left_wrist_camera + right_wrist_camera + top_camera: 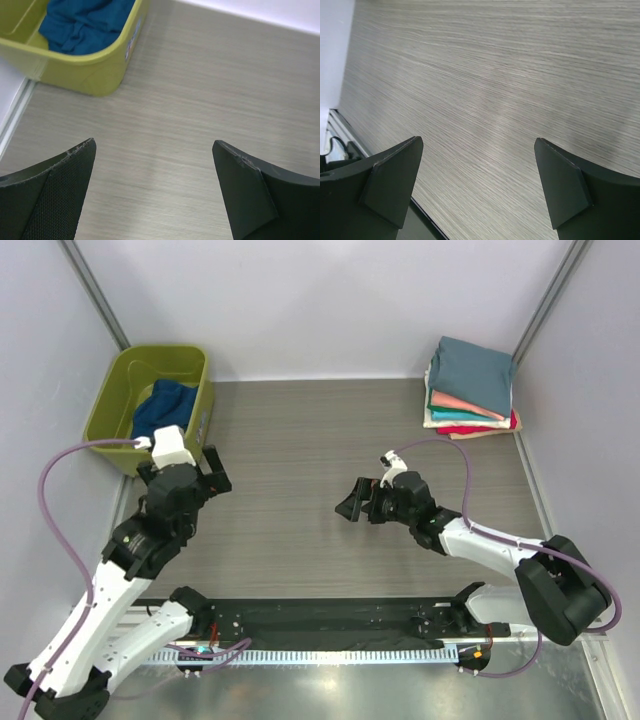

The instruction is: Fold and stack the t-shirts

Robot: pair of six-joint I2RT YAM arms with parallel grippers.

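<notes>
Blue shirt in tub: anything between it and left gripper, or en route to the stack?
Only the tub wall: the open left gripper must go over its rim to the blue shirt. Nothing visible between tub and stack.

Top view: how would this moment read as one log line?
left gripper: open, empty, near tub | right gripper: open, empty, over table | navy t-shirt: in tub | folded stack: far right corner
</notes>
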